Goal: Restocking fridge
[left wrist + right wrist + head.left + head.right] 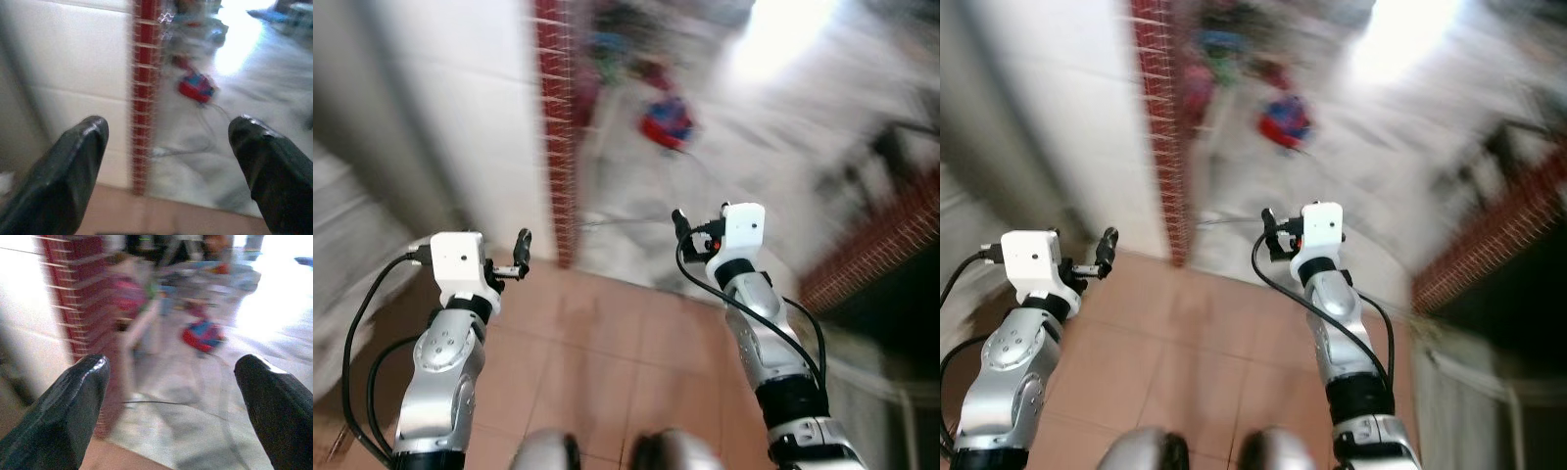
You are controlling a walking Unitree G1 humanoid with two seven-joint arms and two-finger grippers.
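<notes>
Both arms are raised forward over the terracotta floor (607, 343). The left gripper (166, 147) and right gripper (171, 382) are spread wide, holding nothing. No fridge can be made out through the blur.

2 silver arms (445, 377), white wrists, black cables.

Blurred terracotta tile floor (607, 343) meeting grey floor (783, 186), red-and-blue object (666, 122) lying on the grey.
</notes>
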